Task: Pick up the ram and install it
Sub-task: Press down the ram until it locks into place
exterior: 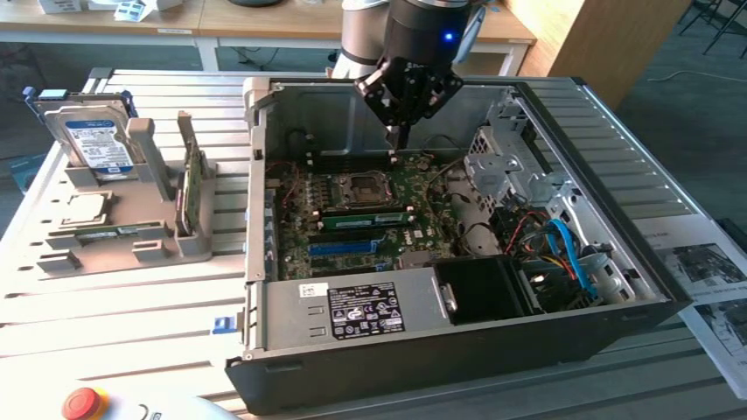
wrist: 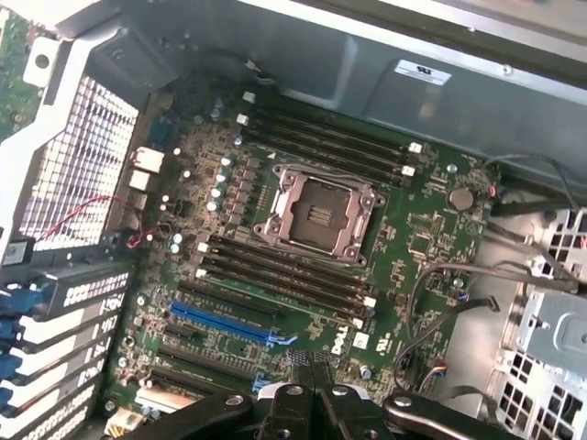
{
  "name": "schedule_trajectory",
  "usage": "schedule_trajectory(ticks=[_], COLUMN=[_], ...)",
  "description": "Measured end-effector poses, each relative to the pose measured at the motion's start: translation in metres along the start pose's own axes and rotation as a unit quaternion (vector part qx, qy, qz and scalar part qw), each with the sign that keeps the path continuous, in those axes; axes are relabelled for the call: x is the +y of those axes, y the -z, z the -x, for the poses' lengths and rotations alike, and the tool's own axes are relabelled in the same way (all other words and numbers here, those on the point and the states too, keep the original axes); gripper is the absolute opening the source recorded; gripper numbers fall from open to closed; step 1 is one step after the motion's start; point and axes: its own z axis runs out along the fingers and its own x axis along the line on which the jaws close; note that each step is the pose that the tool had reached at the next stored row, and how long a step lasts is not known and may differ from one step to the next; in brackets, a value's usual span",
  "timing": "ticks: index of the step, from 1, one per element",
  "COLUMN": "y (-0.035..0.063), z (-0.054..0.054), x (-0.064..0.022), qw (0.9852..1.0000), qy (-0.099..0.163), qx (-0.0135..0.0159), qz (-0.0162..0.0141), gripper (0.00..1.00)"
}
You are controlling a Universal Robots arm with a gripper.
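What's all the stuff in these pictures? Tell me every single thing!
computer case: one, black and grey, lid off, on the slatted table
motherboard: one, green, inside the case
power supply: one, grey, in the case's near corner
holder: one, grey, exterior view's left of the case
hard drive: one, silver with blue label, standing in the holder
upright expansion card: one, green, on edge in the holder
flat ram stick: one, green, lying in the holder
button: one, red, near edge
papers: white, exterior view's right
gripper: one, black, shut, above the motherboard
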Motion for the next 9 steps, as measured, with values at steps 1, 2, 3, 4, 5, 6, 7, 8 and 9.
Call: schedule_trajectory(ticks=[1, 2, 3, 4, 5, 6, 7, 8, 9], y=[0.0, 0.0, 0.0, 0.0, 0.0, 0.0, 0.0, 0.0, 0.0], z=[0.0, 0.0, 0.0, 0.0, 0.0, 0.0, 0.0, 0.0, 0.0], x=[0.0, 0.0, 0.0, 0.0, 0.0, 0.0, 0.0, 0.0, 0.0], qw=[1.0, 0.9999, 0.9999, 0.9998, 0.9997, 0.9996, 0.9994, 0.9992, 0.999], qy=[-0.005, -0.01, -0.015, -0.02, -0.025, -0.03, -0.035, -0.04, -0.045], qx=[0.0, 0.0, -0.0001, -0.0001, -0.0001, -0.0001, -0.0001, -0.0002, -0.0002], qz=[-0.0001, -0.0003, -0.0004, -0.0006, -0.0007, -0.0008, -0.0009, -0.0011, -0.0012], gripper=[0.11, 0.11, 0.11, 0.11, 0.11, 0.11, 0.11, 0.11, 0.11])
